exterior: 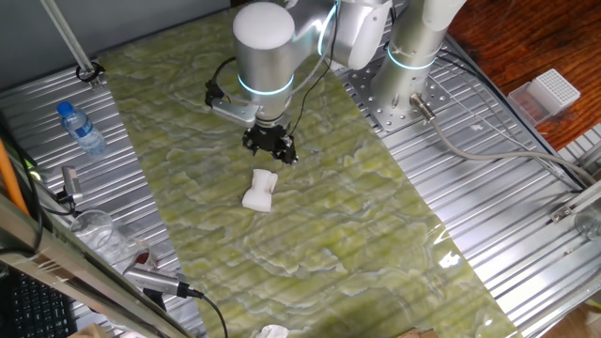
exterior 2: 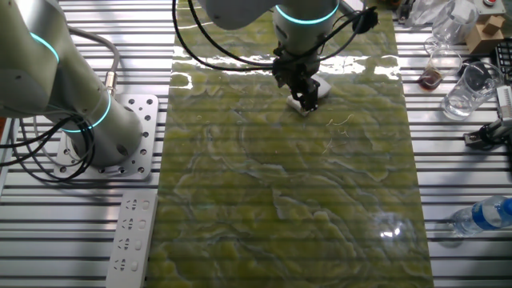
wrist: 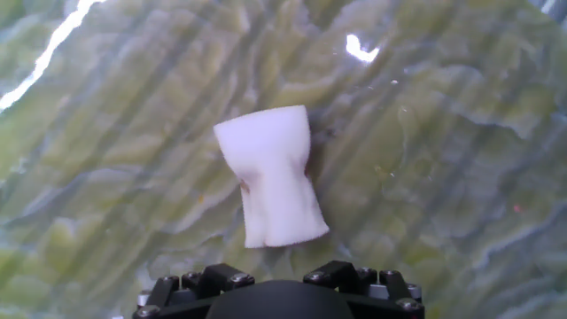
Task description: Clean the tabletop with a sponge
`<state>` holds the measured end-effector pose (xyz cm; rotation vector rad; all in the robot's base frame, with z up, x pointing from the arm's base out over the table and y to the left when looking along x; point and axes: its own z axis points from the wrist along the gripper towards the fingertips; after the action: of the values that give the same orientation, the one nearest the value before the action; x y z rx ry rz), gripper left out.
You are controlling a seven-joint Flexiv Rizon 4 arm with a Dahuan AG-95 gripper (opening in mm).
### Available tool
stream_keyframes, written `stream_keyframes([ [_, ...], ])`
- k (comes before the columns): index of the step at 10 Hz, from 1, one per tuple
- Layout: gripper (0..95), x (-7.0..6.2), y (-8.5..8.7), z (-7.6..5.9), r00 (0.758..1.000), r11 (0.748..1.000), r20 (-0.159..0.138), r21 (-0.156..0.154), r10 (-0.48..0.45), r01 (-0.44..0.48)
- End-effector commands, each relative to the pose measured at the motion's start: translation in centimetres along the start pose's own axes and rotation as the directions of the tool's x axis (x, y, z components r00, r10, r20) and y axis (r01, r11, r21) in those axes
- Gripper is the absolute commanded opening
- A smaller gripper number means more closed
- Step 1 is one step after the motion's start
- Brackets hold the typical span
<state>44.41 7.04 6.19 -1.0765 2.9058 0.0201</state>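
Observation:
The sponge (exterior: 259,191), a white soft block with a pinched waist, lies free on the green-yellow marbled tabletop (exterior: 357,216). My gripper (exterior: 270,144) hangs just above the sheet, a little beyond the sponge, with its fingers spread and nothing between them. In the hand view the sponge (wrist: 273,186) fills the middle, ahead of the two black fingertips (wrist: 205,280), and my gripper (wrist: 276,276) does not touch it. In the other fixed view my gripper (exterior 2: 302,82) partly hides the sponge (exterior 2: 319,86) near the far end of the tabletop (exterior 2: 280,192).
Ribbed silver metal surrounds the sheet. A water bottle (exterior: 81,128) and clear plastic cups (exterior: 97,231) lie left of it. A small white scrap (exterior: 272,330) lies at the near edge. The arm's base plate (exterior: 406,99) stands right. A power strip (exterior 2: 132,232) lies nearby.

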Motion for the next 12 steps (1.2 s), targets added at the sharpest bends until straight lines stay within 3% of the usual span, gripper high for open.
stream_keyframes([
  [1, 76.0, -0.3, 0.3, 0.7, 0.997, 0.997, 0.029, -0.029, -0.078, 0.078],
  [3, 76.0, -0.7, 0.9, 2.2, 0.994, 0.994, 0.052, -0.049, -0.098, 0.101],
  [6, 76.0, -1.8, 1.9, 4.2, 0.988, 0.987, 0.054, -0.05, -0.148, 0.151],
  [7, 57.0, -2.2, 1.7, 4.0, 0.988, 0.988, 0.052, -0.051, -0.142, 0.145],
  [9, 57.0, -2.7, 1.4, 3.7, 0.991, 0.99, 0.025, -0.027, -0.135, 0.135],
  [11, 19.0, -2.8, 1.3, 3.7, 0.991, 0.991, -0.012, 0.01, -0.132, 0.133],
  [12, 19.0, -2.8, 1.3, 3.7, 0.992, 0.992, -0.016, 0.019, -0.128, 0.128],
])
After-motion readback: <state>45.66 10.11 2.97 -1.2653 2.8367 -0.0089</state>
